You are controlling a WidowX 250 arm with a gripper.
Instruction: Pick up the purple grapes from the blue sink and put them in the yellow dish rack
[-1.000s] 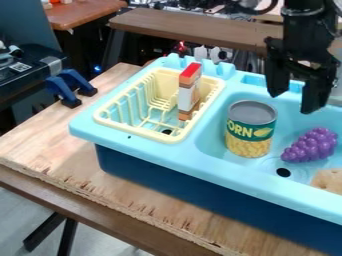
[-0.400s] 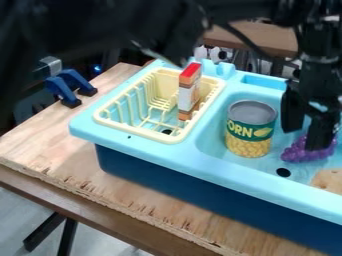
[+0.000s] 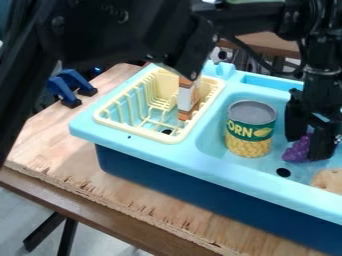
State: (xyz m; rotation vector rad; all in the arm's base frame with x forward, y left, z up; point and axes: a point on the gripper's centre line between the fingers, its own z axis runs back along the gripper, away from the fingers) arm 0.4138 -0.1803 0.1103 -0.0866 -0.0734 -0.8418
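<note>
The gripper [image 3: 306,148] is low in the right part of the blue sink, its two fingers apart. Between and behind them are the purple grapes [image 3: 294,152], partly covered by the nearer finger; whether the fingers touch them I cannot tell. Left of the gripper a corn can [image 3: 250,129] stands upright in the same basin. A bread-coloured piece [image 3: 329,180] lies at the right edge, in front of the grapes.
A yellow dish rack [image 3: 137,131] sits in the sink's left part, holding an upright red, white and brown box [image 3: 188,97]. The sink's rim [image 3: 194,156] runs along the front. Blue clamps [image 3: 69,86] stand at the table's back left. The arm spans the top.
The gripper has come down and slightly right, from above the basin's back to the grapes. The arm's upper links have swung across the top, now covering the box's red top.
</note>
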